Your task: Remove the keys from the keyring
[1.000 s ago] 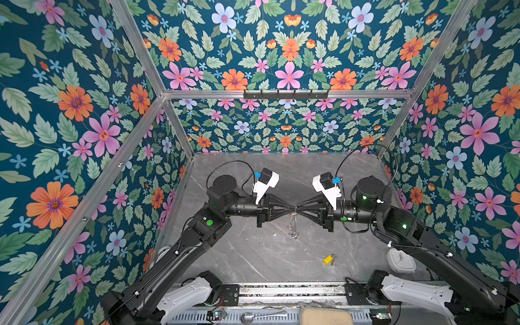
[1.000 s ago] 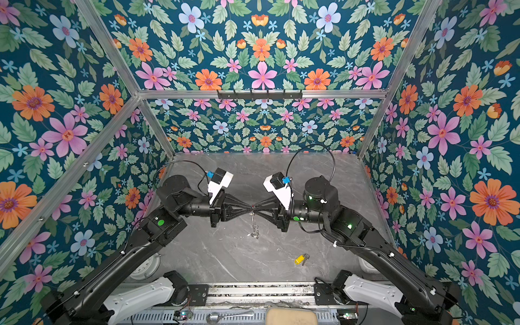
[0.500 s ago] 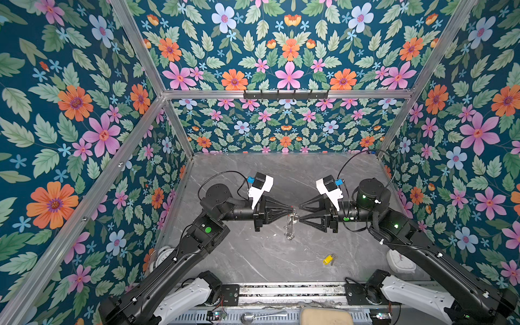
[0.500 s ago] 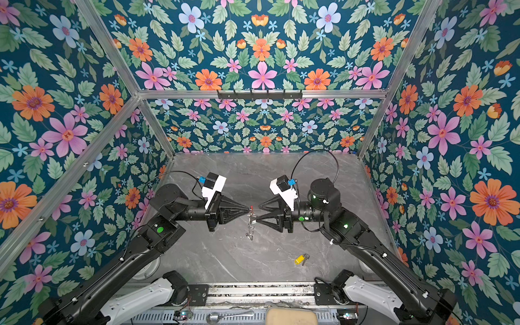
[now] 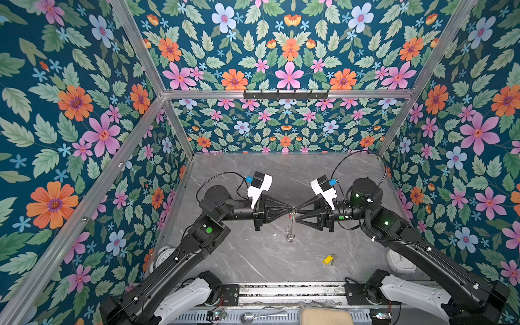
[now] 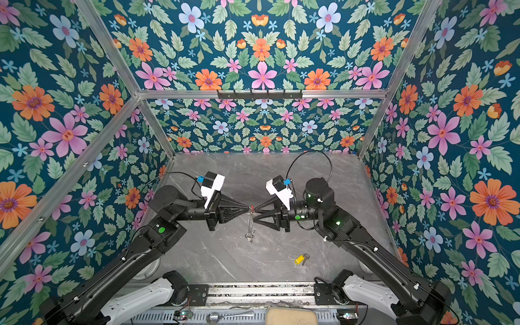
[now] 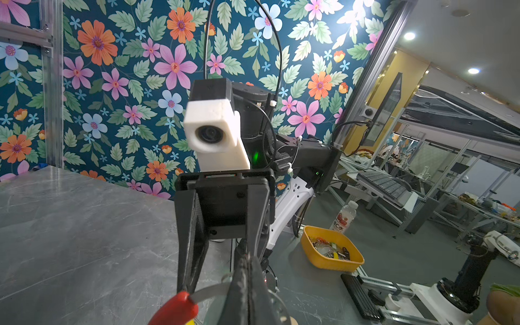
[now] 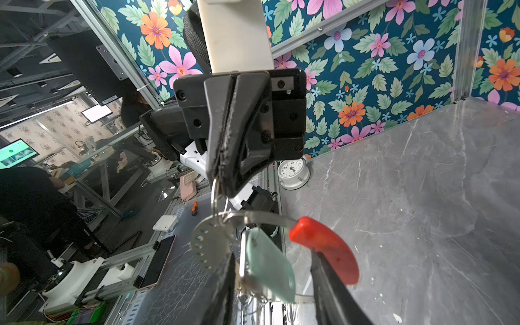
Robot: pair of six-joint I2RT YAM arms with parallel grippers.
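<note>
**Only the mint-tagged key is left on the ring**

We see the keyring (image 8: 267, 218), a large thin grey metal hoop with a red sleeve section (image 8: 323, 244), hanging in the air over the middle of the grey marble table (image 5: 253, 253). The left gripper (image 8: 222, 183) has its jaws pressed together, pinching the keyring by a thin wire loop (image 8: 214, 197) at its top. The right gripper (image 5: 297, 212) meets it tip to tip, jaws spread. The small silver key with the pale mint-white oval tag (image 8: 270, 267) dangles between its fingers (image 8: 329, 287), and neither pad visibly presses on it. The other small silver key with the yellow plastic tag (image 5: 327, 259) lies loose near the table's front edge, right of its middle, so we judge the job half done.

Our main worry is the left hold. Thin wire between flat pads is slim purchase, and a sideways tug from the right could slide it out and drop the whole bunch. The red sleeve section sits just beside one right finger, so closing could catch it instead of the tag and merely twist the hoop. The tag hangs free and may swing out of the gap. A straight pull would likely jam, since a key must be wound off its ring.
</note>
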